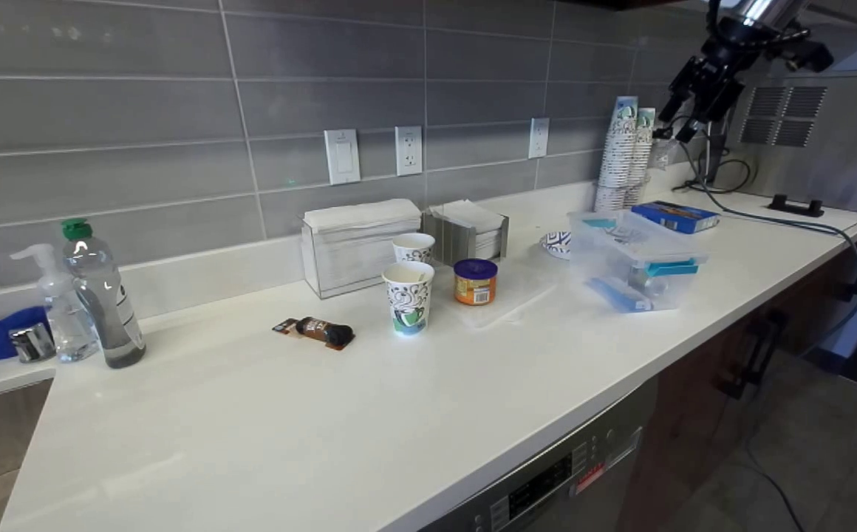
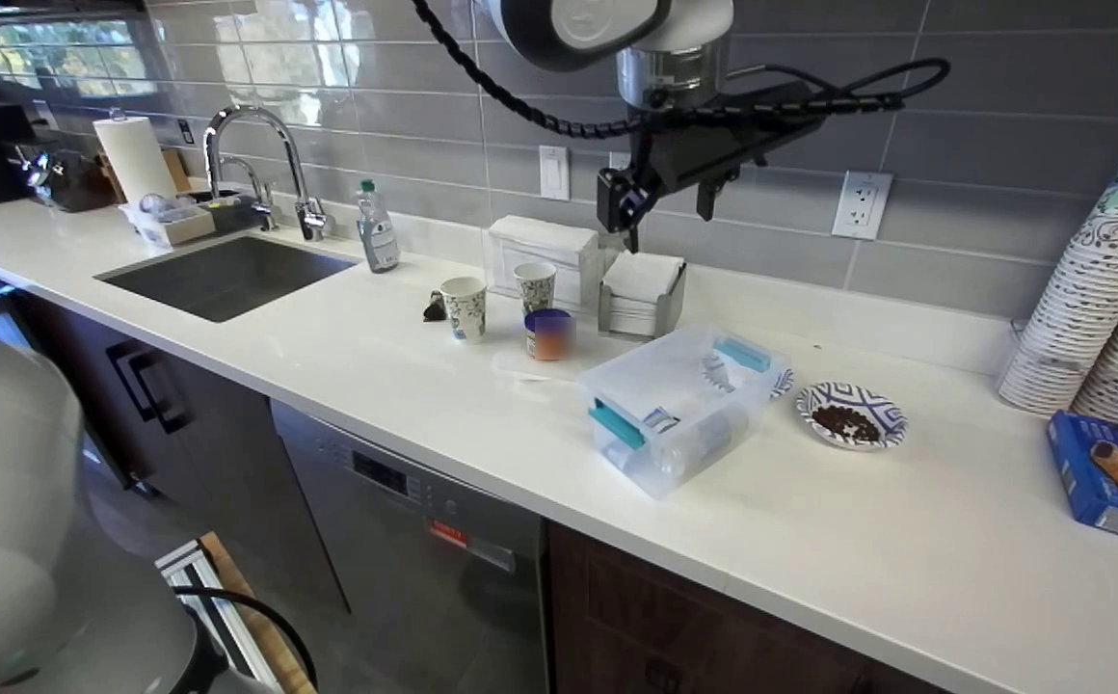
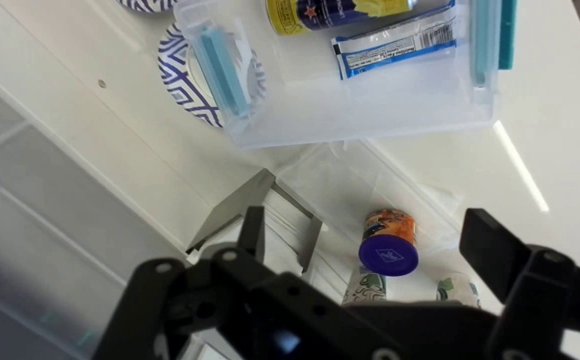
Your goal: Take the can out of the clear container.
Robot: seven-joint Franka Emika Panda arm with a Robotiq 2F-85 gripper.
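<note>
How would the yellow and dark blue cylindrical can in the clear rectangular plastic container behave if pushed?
The can lies on its side, so it would probably roll. Its surface looks smooth, so it may slip. The container has sides likely to stop it.

Print aplenty, no word clear!
Barcode (image 3: 436, 37) on the blue-and-white packet (image 3: 387, 47), star (image 3: 311, 12) beside blurred letters (image 3: 336, 9) on the yellow-and-dark-blue can (image 3: 327, 16), diamond emblem (image 3: 389, 255) on the purple lid (image 3: 389, 266), and a red label (image 2: 447, 533) on the dishwasher (image 2: 414, 583), too small to read.
</note>
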